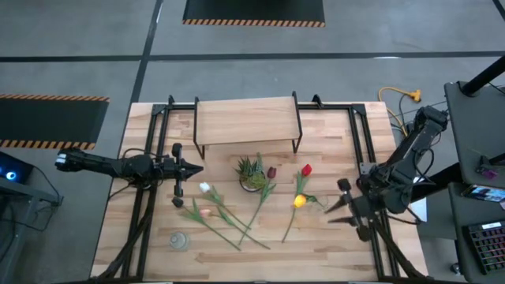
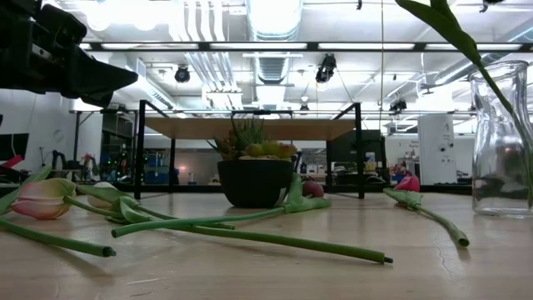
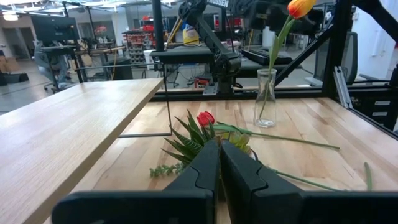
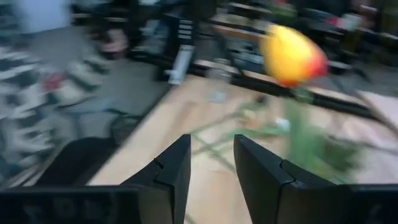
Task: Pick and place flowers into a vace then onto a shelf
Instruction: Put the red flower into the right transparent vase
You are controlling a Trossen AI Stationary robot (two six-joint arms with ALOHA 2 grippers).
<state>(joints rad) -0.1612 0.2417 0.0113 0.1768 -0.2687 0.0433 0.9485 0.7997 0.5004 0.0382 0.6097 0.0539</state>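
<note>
While the yellow tulip is standing in the glass vase just beside the right pincer, whose fingers are standing apart with nothing between them, the left pincer is waiting with its fingers pressed together, the potted plant just ahead of it. The other flowers, among them the red tulip and the white tulip, are lying on the bench between the two pincers, with the shelf standing behind them. Judging from this, the right pincer should be backing clear of the vase gently so it is not tipping it, then coming down square across the red tulip's stem, near the middle, for a balanced lift.
</note>
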